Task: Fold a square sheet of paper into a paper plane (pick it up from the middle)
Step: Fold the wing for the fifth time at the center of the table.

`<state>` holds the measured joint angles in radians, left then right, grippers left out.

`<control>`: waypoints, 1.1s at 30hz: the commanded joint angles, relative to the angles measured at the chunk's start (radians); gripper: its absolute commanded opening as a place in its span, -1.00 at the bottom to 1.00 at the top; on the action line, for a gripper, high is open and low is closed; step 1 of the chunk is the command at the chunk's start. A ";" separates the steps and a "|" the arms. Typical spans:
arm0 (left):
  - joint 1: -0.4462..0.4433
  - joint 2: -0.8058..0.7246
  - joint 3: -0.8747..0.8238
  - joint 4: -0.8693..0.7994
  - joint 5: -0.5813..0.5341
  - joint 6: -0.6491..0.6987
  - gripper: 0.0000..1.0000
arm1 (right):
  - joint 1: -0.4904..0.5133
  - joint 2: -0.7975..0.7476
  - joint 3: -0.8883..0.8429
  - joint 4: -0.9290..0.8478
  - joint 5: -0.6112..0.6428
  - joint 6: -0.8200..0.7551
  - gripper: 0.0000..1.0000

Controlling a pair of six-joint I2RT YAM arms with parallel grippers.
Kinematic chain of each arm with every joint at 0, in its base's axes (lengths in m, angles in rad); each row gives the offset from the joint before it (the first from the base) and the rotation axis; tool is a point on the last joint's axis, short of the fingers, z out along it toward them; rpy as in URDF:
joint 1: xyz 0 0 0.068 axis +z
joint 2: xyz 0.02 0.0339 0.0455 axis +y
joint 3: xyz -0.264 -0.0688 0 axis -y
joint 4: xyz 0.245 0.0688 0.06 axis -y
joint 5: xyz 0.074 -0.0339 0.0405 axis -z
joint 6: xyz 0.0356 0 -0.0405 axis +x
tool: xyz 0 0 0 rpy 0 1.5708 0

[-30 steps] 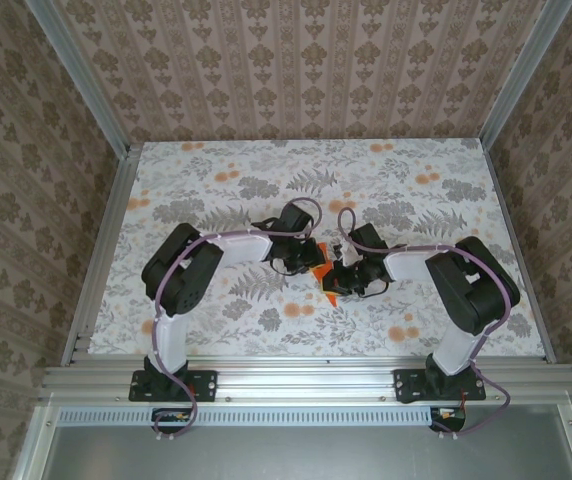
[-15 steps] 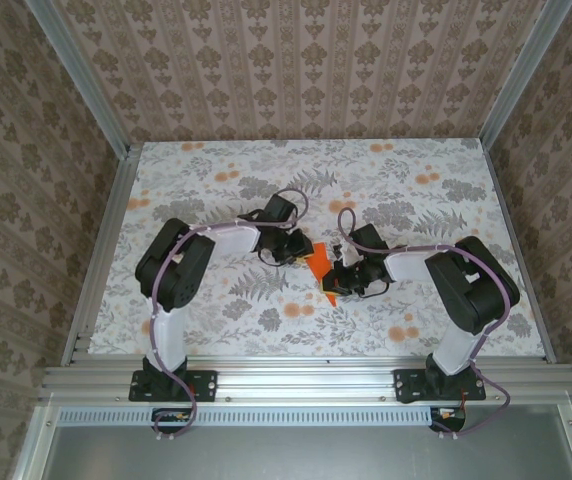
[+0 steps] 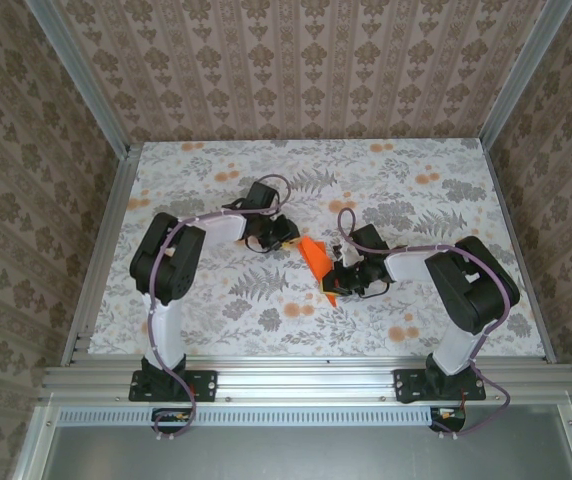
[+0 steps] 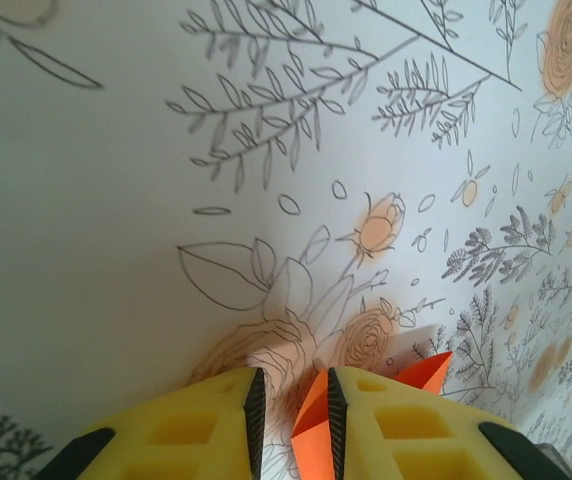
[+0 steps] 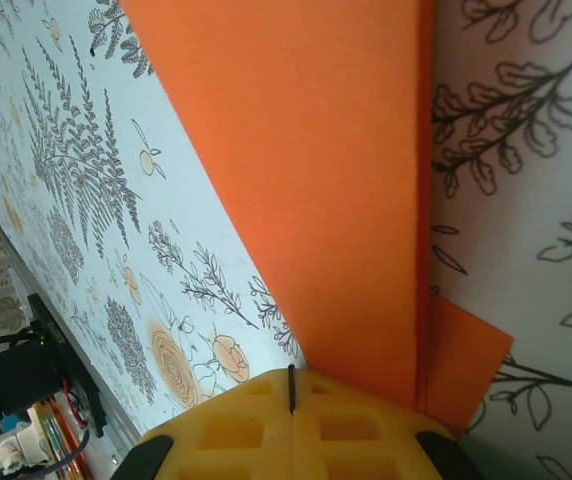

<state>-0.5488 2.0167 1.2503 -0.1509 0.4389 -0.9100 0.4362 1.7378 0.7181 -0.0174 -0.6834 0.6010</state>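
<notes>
Floral tablecloth (image 3: 216, 180) runs out to aluminium rails (image 3: 101, 250) and papered walls on three sides. Near its middle, well apart from every edge, lies the folded orange paper (image 3: 313, 256), its long axis slanting far-left to near-right. The right gripper (image 5: 291, 385) is clamped on its near end, and the left gripper (image 4: 294, 376), just beside it, has its jaws narrowly apart
</notes>
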 commanded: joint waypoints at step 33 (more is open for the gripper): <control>-0.094 0.044 -0.008 0.106 0.022 0.070 -0.49 | 0.006 0.071 -0.063 -0.096 0.038 -0.011 -0.97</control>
<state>-0.6655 2.0304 1.2488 -0.0795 0.4385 -0.8906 0.4278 1.7535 0.7147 0.0029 -0.7174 0.6010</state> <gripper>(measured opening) 0.254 0.048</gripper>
